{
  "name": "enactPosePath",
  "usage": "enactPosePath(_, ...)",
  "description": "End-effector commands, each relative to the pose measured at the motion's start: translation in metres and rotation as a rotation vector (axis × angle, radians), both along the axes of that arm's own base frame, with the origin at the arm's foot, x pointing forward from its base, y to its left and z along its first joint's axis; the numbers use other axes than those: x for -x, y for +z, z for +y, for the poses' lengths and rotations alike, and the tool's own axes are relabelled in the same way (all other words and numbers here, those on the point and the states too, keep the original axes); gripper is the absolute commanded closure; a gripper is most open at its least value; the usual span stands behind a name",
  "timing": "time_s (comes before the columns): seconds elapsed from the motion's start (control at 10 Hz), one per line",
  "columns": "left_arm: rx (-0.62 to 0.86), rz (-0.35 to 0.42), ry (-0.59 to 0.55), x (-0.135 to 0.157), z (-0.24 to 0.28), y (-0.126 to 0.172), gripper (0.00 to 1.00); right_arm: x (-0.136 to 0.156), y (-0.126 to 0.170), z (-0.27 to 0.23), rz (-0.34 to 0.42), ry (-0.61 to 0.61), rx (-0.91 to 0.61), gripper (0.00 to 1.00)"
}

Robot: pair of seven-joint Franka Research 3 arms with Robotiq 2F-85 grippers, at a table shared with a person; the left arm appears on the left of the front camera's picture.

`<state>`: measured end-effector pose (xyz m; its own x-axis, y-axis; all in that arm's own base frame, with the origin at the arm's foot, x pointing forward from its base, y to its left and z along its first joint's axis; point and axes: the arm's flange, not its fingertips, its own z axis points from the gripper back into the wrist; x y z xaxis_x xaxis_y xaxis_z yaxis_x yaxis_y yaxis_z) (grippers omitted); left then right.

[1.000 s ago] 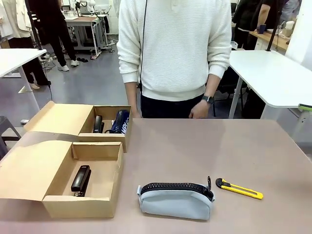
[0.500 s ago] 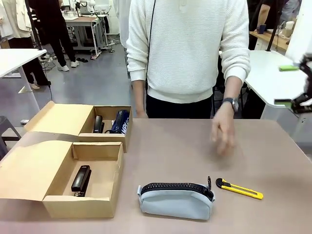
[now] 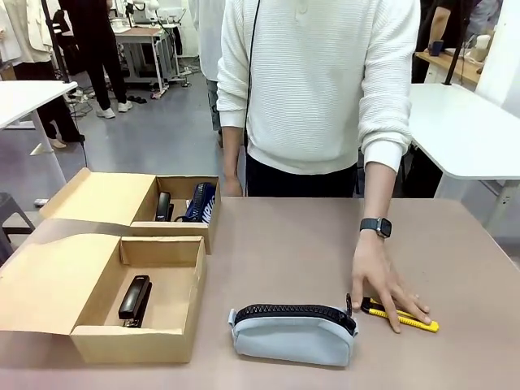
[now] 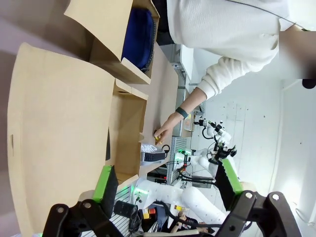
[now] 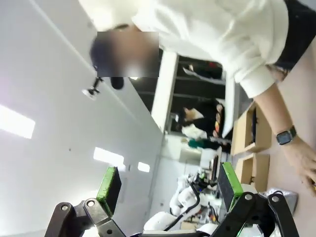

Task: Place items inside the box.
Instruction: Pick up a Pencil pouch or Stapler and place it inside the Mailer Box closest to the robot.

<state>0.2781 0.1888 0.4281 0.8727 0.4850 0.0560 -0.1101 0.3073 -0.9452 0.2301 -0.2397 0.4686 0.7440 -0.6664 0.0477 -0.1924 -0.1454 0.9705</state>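
Robot's left hand (image 4: 167, 177) and right hand (image 5: 169, 183) both gape wide, empty. Person's hand (image 3: 382, 280) rests on yellow utility knife (image 3: 429, 325) at table's (image 3: 284, 252) 4 o'clock. Grey pouch (image 3: 292, 337) at 6 o'clock. Black stapler (image 3: 135, 298) in near box (image 3: 134, 345), 8 o'clock; navy pouch (image 3: 201, 201) in far box (image 3: 191, 231), 10 o'clock.

Person's hand (image 3: 382, 280) is flat on the yellow utility knife (image 3: 428, 325) with the forearm running back to the far edge, so that front-right corner is blocked. The pale grey pouch (image 3: 292, 335) just left of it is clear from above, the table (image 3: 284, 244) middle is bare, and the near box (image 3: 134, 348) stands open with room beside the black stapler (image 3: 135, 296).
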Motion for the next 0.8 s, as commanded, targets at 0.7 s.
enactPosePath(0.7,0.007,-0.022,-0.009,0.002,-0.001,-0.001,0.00,-0.021,-0.048,0.043,0.030,0.223,0.246,0.00)
